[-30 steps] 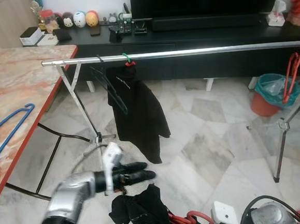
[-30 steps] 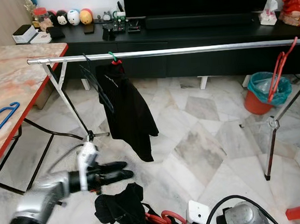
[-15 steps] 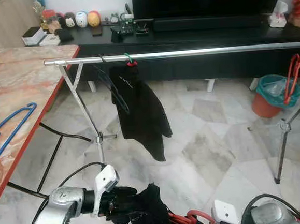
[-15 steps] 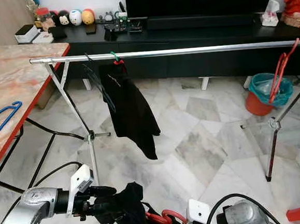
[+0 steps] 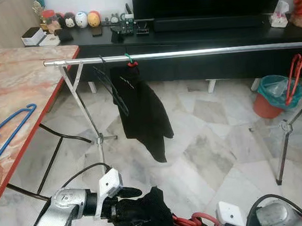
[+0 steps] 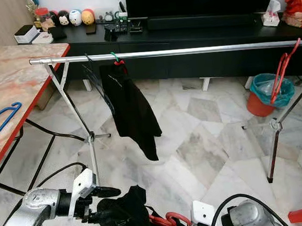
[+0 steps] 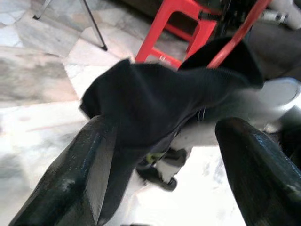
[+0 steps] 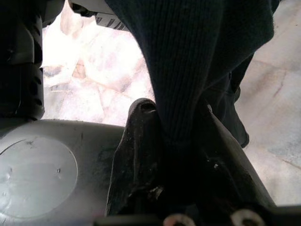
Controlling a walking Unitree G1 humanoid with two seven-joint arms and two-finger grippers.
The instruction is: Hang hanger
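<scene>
Below: left gripper (image 7: pixel 160 155) wide-jawed at the black garment (image 5: pixel 143 218) on its red hanger (image 5: pixel 193 222); right gripper's jaws cannot be told; rail (image 5: pixel 188 53) unreached; hanging remains.

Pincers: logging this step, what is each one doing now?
Left pincer: open, fingers straddling the black garment.
Right pincer: shut on the black garment.

We count two black garments: one (image 5: pixel 143 113) hangs on the rail (image 5: pixel 198 52) and one (image 5: pixel 143 215) is low at the bottom. There are five hangers: a blue hanger (image 5: pixel 8 132) on the table (image 5: pixel 12 77), a black hanger (image 5: pixel 110 87) and two red hangers (image 5: pixel 294 75) on the rail, another red one (image 5: pixel 193 222) with the low garment. One bin (image 5: pixel 274 94). Four round toys (image 5: pixel 75 19).
</scene>
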